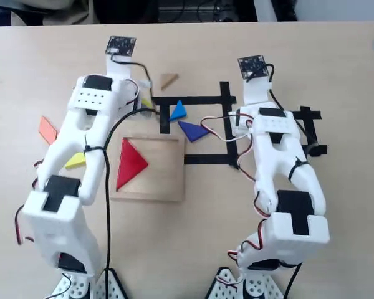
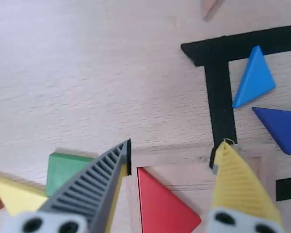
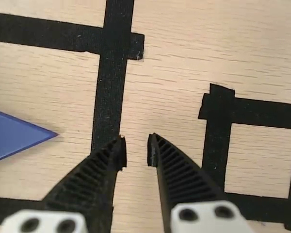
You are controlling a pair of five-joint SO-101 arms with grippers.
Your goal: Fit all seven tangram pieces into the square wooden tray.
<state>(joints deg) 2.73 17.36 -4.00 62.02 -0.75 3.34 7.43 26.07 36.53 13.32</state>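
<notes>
- The left fingers are standing wide open, holding nothing, and hovering over the 12 o'clock rim of the wooden tray.
- The right fingers are sitting slightly parted, gripping nothing, above the bare surface beside the black tape.
- 1 red triangle is lying inside the tray, toward its 9 o'clock side.
- A light blue triangle is lying outside the tray at 1 o'clock, and a dark blue triangle at 2 o'clock.
- A yellow piece is resting at 9 o'clock, an orange piece at 10 o'clock, and a green square just beside the tray.
</notes>
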